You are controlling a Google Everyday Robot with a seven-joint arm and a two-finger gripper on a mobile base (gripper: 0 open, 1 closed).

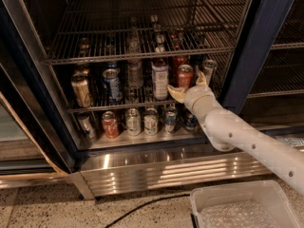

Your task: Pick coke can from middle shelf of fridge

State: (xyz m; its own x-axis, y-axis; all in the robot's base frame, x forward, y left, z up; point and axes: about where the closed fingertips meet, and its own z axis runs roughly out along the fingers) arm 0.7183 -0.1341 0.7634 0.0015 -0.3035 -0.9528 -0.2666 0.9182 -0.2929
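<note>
**End effector** point(185, 80): two cream, curved fingers, spread wide, one on each side of the coke can point(185, 75). Whether the fingers point(175, 93) touch the can cannot be told, and nothing is clamped. It sits on a smooth, rounded white arm point(251, 144) dotted with small dark holes, which reaches in from the lower right.

**Coke can:** orange-red cylinder with a shiny silver top, upright on the right part of the middle shelf point(118, 107), near the front rail.

**Middle shelf:** thin grey wire grid with a straight front rail, spanning the fridge point(259, 42). Also upright on it:
- a tan can point(81, 90) at the left
- a blue can point(112, 83) beside the tan one
- a clear bottle point(135, 73)
- a tall white-labelled container point(160, 78) just left of the coke can

**Fridge:** dark blue-black frame, wire racks, and a ribbed, glossy steel base panel point(166, 170).

**Bottom level:** a row of upright cans, among them a red can with white marks point(110, 124).

**Floor** point(47, 208): speckled stone, crossed by a thin black cable point(142, 204).

**Bin** point(237, 187): pale plastic, rectangular, at the lower right — lined with bubble wrap.
</note>
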